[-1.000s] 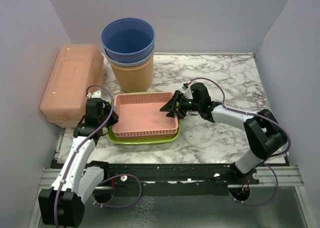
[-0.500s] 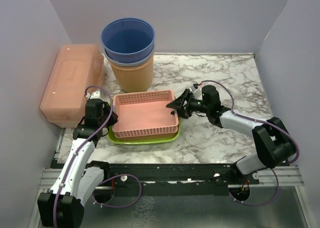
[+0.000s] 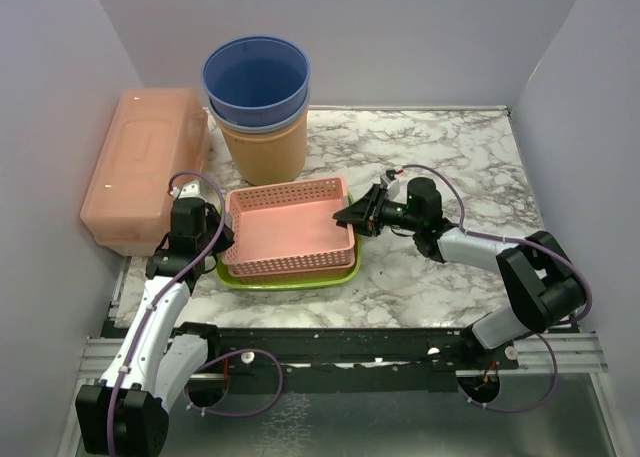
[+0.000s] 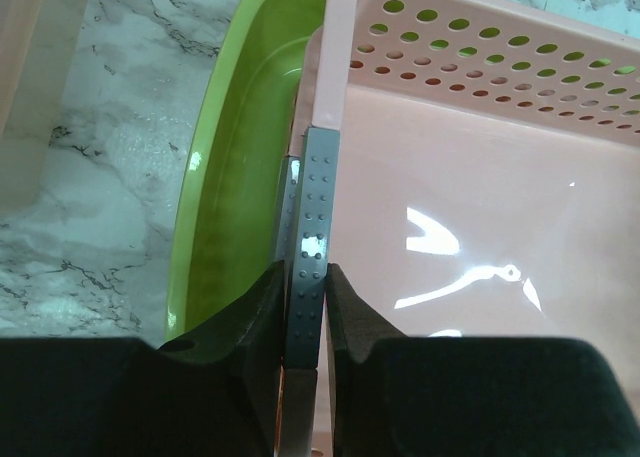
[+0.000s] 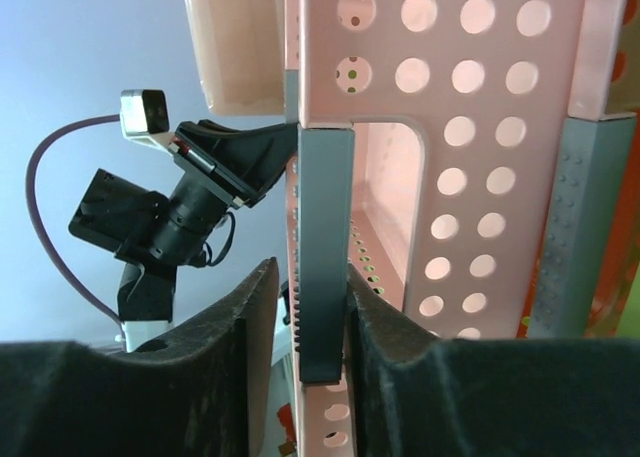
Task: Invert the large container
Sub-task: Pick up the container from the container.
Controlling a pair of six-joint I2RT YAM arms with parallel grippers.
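Note:
The pink perforated basket point(image 3: 290, 225) sits open side up in the middle of the top view, nested over a green tray point(image 3: 288, 281). My left gripper point(image 3: 222, 239) is shut on the basket's left rim. In the left wrist view point(image 4: 307, 277) its fingers pinch the rim between the basket's floor point(image 4: 480, 197) and the green tray point(image 4: 225, 187). My right gripper point(image 3: 350, 217) is part open around the basket's right wall. In the right wrist view point(image 5: 322, 307) it straddles the rim at the handle cut-out of the basket point(image 5: 470, 97). The basket's right end is slightly raised.
A blue bucket point(image 3: 257, 77) is stacked in a tan bucket point(image 3: 265, 155) at the back. A peach lidded box point(image 3: 145, 162) lies along the left wall, close behind my left arm. Bare marble table point(image 3: 450, 157) lies to the right. Side walls enclose the cell.
The right gripper has pulled slightly right and up with the basket's right wall, so the basket has shifted and tilted a little. The left gripper has stayed on the left rim.

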